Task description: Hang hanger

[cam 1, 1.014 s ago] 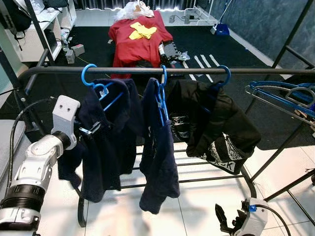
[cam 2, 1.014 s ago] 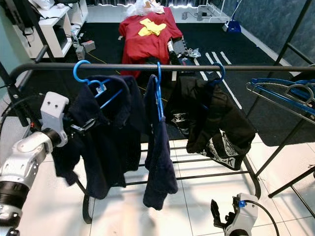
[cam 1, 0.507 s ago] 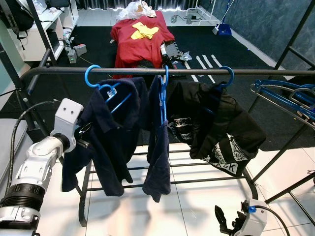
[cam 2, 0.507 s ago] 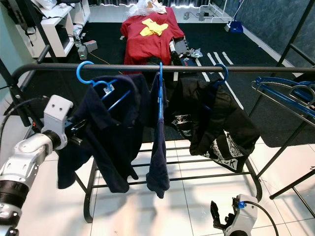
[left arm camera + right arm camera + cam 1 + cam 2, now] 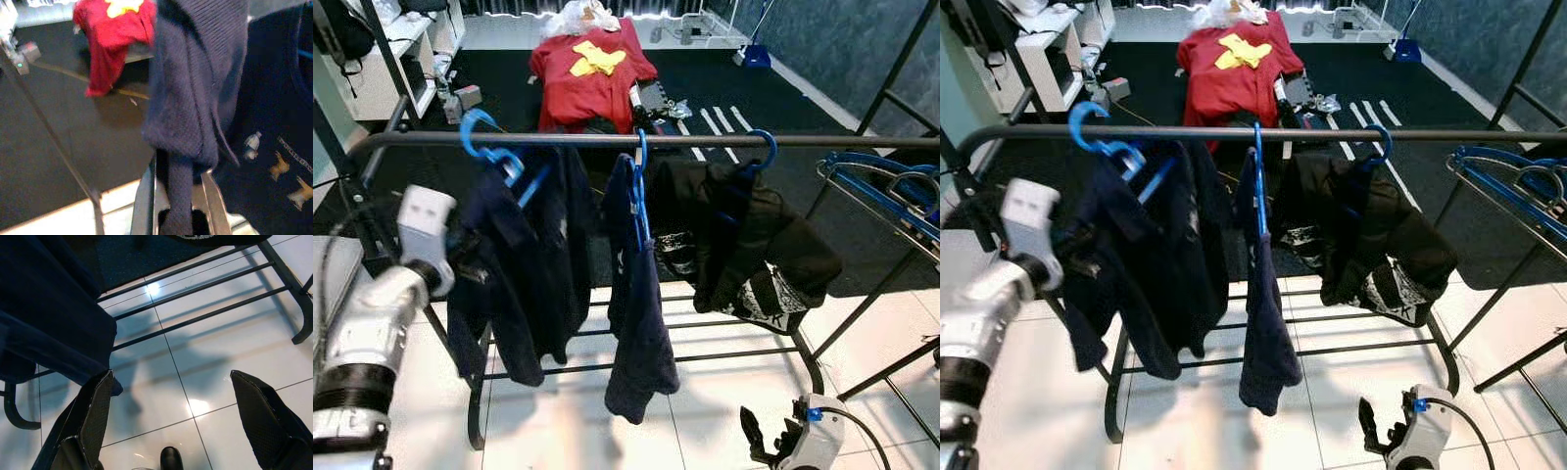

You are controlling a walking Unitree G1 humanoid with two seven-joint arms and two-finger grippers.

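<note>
A black clothes rail (image 5: 705, 140) crosses in front of me. At its left end a blue hanger (image 5: 494, 157) has its hook lifted off the rail and leans left, carrying a navy shirt (image 5: 524, 264). My left gripper (image 5: 181, 196) is shut on a fold of that shirt's fabric, beside the shoulder and below the rail. In the left eye view the cloth hides its fingers. Low at the right, above the tiled floor, my right gripper (image 5: 170, 377) hangs open with nothing in it.
On the rail are a second navy garment (image 5: 636, 294) on a blue hanger and a black garment (image 5: 744, 245). Several spare blue hangers (image 5: 886, 191) sit on a rack at the right. A red cloth (image 5: 587, 73) lies on the dark carpet beyond, and a white shelf (image 5: 386, 69) stands far left.
My left arm has pulled left with the navy shirt, lifting the hanger's hook off the rail. The other garments have swung a little. The right arm is still.
</note>
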